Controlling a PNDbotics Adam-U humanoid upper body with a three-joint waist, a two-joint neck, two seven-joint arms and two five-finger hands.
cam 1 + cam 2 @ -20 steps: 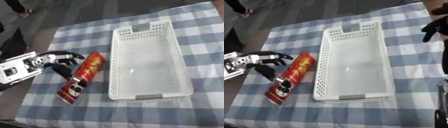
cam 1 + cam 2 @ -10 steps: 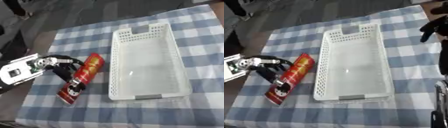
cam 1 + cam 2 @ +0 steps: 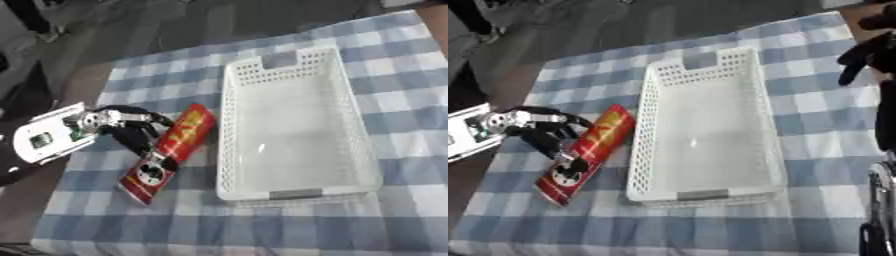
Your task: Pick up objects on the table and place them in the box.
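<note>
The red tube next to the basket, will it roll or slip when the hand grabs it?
The red tube looks round and long, so it may roll toward the white basket. It lies flat on the checked cloth, which probably limits sliding. The left hand is at its side.

Lighting: even, fairly bright; soft daylight-like tone is seen.
Glare: a small highlight is shown on the white basket (image 3: 297, 125) floor.
Shadows: faint, soft-edged.
Focus: both views are softened; edges are blurred throughout.
</note>
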